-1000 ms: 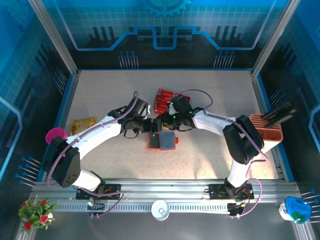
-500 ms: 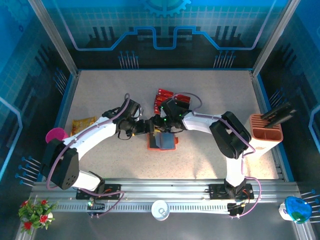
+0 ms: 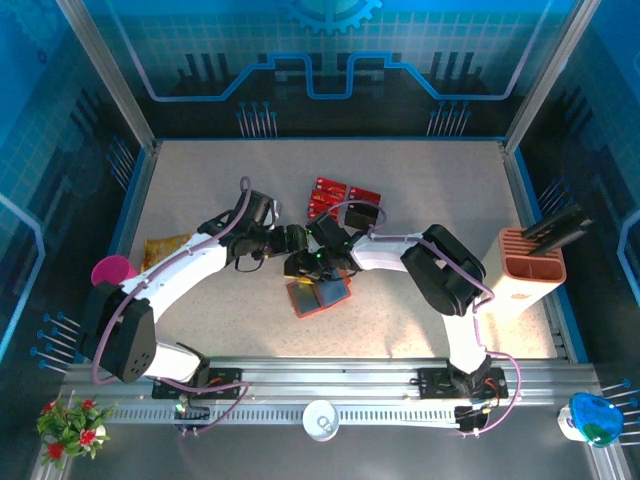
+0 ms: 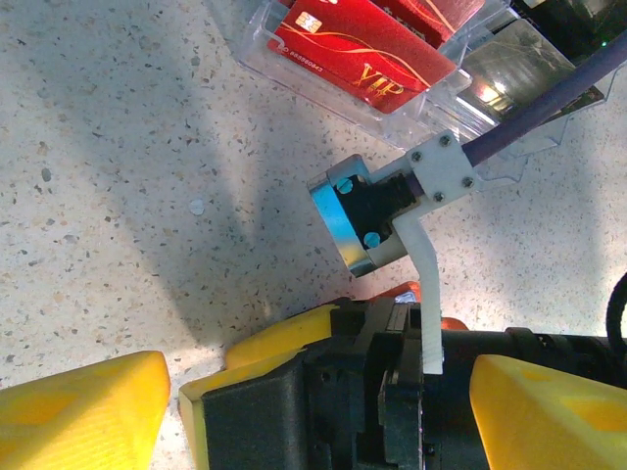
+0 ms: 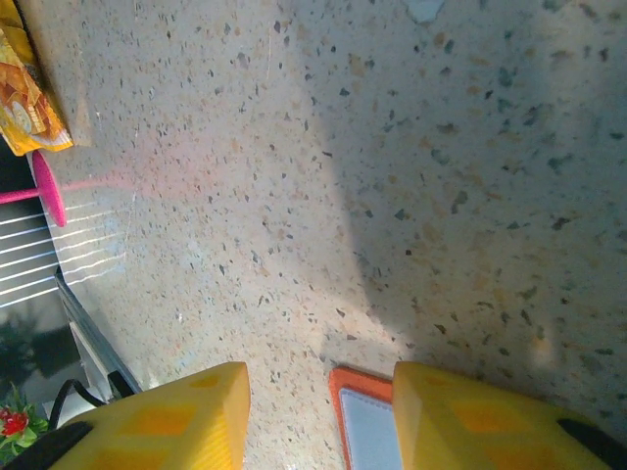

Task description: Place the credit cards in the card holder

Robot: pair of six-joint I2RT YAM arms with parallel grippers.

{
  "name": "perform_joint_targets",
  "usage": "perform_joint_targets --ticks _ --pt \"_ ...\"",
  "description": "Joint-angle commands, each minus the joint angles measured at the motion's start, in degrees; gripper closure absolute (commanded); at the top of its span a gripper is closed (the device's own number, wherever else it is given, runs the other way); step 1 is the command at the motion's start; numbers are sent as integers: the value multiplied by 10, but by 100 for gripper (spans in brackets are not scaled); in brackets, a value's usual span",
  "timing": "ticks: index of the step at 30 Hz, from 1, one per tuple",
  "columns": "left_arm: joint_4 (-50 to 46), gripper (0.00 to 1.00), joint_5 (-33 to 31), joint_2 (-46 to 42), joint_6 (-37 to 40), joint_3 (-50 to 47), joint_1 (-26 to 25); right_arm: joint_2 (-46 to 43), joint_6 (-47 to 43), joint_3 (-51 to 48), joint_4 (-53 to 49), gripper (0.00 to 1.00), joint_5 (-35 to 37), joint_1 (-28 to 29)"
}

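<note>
The speckled surface (image 3: 420,180) carries everything, and both arms reach in to meet near its middle. The card holder (image 3: 318,297) lies open and askew there, grey pockets up, just nearer than the two hands. In the right wrist view one orange corner of it, with a strip of grey pocket, sits between the right hand's (image 5: 318,387) fingers. Its outer edge is well clear of one finger and it runs under the edge of the other. That hand is partly open with nothing clamped in it; whether a finger presses on the holder I cannot tell. The left hand (image 4: 318,367) is spread wide and grips nothing. The black body of the right hand lies between its yellow fingers, and contact between the two hands cannot be made out. Beyond both hands, a clear tray (image 4: 313,90) holds the red credit cards (image 4: 362,49), the top one face up, apart from the holder.
</note>
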Motion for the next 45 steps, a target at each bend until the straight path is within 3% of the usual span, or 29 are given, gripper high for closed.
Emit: perform_joint_targets --ticks 1,12,22,36,39,45 --pt "6 18 1 -13 -5 -5 5 -25 -1 -4 -2 57 -7 -9" --pt "7 15 8 -2 -6 2 6 -120 -40 -25 -49 56 -3 -59" --pt "6 11 28 21 -4 20 6 -229 -147 -106 -190 56 85 -127" --pt "-6 1 46 51 9 40 5 -167 -215 -84 -262 57 112 -113" --pt "-6 1 47 57 7 43 5 -154 -214 -83 -258 65 112 -110" --pt "-8 1 54 69 8 54 4 -147 -202 -81 -252 98 130 -117"
